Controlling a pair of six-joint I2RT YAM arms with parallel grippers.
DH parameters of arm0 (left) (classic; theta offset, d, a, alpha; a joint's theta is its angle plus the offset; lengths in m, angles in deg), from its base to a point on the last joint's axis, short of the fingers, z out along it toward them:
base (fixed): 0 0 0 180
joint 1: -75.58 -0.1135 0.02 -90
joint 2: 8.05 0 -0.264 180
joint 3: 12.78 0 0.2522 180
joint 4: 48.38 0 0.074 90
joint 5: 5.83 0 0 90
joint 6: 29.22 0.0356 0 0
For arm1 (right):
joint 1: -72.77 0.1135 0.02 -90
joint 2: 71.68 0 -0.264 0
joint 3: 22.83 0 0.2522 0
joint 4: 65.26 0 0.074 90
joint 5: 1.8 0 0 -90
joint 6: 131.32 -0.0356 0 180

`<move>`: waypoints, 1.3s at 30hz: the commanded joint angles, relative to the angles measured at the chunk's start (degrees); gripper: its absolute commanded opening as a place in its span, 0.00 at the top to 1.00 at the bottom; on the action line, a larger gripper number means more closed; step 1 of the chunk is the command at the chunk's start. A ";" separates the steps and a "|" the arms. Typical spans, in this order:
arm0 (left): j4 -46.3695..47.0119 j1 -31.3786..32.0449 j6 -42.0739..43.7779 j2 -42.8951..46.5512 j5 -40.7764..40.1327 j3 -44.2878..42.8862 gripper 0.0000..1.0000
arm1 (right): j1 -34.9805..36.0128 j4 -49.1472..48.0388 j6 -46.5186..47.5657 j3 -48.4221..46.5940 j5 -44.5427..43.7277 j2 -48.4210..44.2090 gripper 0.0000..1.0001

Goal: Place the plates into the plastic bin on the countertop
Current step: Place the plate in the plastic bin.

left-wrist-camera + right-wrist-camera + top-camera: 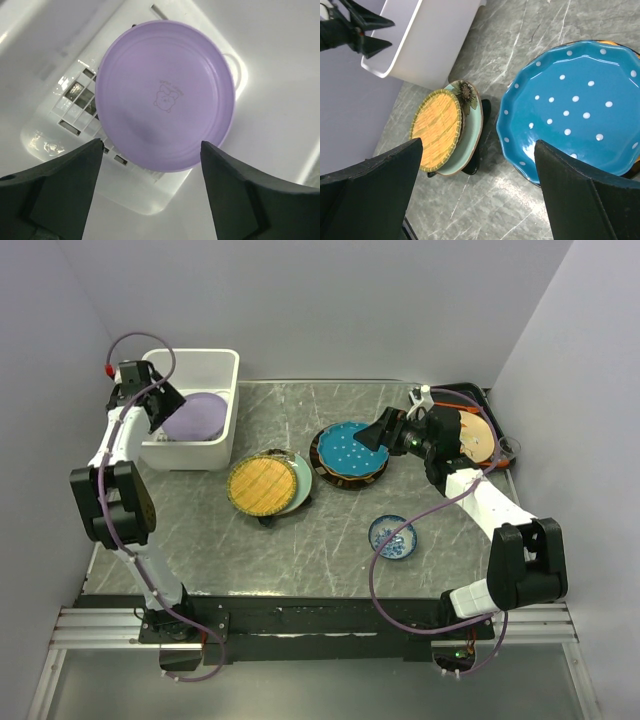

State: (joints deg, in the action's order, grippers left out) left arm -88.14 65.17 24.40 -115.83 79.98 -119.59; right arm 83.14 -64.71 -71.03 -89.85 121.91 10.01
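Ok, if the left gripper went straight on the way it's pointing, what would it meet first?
The lavender plate. The left gripper points down into the plastic bin with its jaws open, and the plate fills the line between its fingers. The depth of the gap is hard to judge.

Top view high, wide; wrist views close, facing down; all share plastic bin [195, 454].

arms: left arm [112, 502] and right arm [525, 565] are built of white links, black joints | cabling: thin purple cable [371, 575] is looped alongside
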 commanded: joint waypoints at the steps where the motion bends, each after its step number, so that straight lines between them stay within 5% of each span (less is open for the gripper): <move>1: 1.65 0.22 1.84 6.53 0.05 -0.99 0.14 | 0.35 -0.59 0.62 -1.33 -0.23 -1.27 0.00; 11: 2.27 0.22 2.98 13.39 6.81 -3.01 0.04 | 0.35 0.73 0.89 -2.03 -0.75 -1.27 0.01; 22: 9.12 0.66 2.37 17.87 23.94 0.15 0.01 | 0.35 3.72 1.50 -2.56 -3.91 -1.62 0.00; 39: 6.23 14.01 7.90 13.92 25.20 -3.97 0.01 | -0.35 14.53 3.08 -5.02 -13.76 -0.66 0.04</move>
State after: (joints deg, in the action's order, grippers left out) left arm -82.24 76.51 30.02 -101.39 104.46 -120.32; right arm 83.12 -52.69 -69.13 -91.05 111.42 9.97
